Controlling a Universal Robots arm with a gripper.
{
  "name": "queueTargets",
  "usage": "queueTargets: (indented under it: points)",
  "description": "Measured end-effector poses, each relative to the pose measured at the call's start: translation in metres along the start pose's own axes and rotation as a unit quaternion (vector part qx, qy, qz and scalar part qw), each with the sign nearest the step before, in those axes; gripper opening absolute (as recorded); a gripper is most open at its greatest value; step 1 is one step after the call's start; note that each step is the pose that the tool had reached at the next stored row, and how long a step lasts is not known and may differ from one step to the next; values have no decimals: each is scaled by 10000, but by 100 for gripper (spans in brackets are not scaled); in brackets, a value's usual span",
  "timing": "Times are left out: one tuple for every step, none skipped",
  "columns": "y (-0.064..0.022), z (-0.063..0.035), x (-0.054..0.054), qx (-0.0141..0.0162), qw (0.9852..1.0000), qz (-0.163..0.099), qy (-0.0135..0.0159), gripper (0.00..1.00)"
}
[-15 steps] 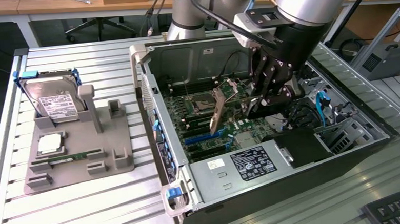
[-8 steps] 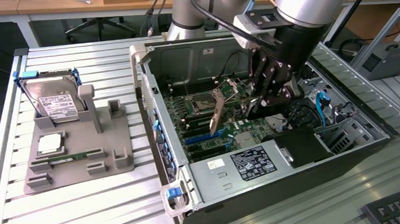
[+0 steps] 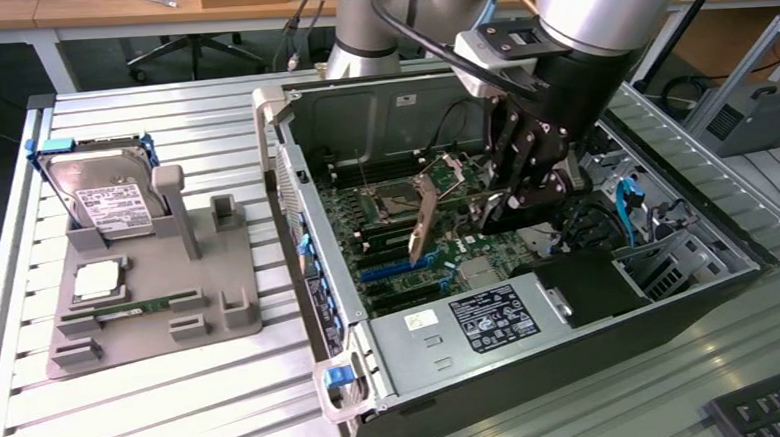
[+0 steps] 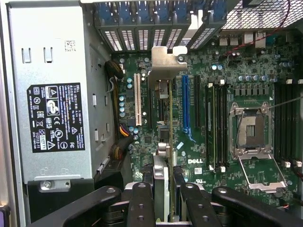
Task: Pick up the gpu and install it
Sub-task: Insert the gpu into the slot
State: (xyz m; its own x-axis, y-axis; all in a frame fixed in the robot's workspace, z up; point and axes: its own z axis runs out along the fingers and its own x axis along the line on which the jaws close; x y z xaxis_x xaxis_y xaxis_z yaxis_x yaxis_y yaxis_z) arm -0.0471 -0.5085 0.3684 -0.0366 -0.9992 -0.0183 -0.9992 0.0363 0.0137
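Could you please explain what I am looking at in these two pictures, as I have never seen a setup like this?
A robot arm with a gripper works over an open computer case on a slatted table. One picture comes from a camera beside the scene, the other from a camera on the arm's wrist, looking down at the green motherboard. The gripper holds the gpu edge-down above the board. On the exterior view's left, a grey holder carries a hard drive, a processor chip and a memory stick.

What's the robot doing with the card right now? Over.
Gripper jaws shut on the gpu. Card held on edge over the motherboard inside the computer case. Not yet seated. Nothing seen blocking.
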Motion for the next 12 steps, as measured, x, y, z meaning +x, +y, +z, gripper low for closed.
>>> queueTargets:
  points:
    - [0,2,0,0,10000,0,0,27]
    - [0,6,0,0,10000,0,0,27]
    - [0,13,0,0,10000,0,0,27]
    - [0,14,0,0,10000,0,0,27]
    - [0,16,0,0,10000,0,0,27]
    - [0,19,0,0,10000,0,0,27]
    - [0,21,0,0,10000,0,0,27]
    - [0,23,0,0,10000,0,0,27]
    - [0,24,1,0,10000,0,0,27]
    - [0,26,1,0,10000,0,0,27]
    - [0,28,1,0,10000,0,0,27]
    - [0,29,1,0,10000,0,0,27]
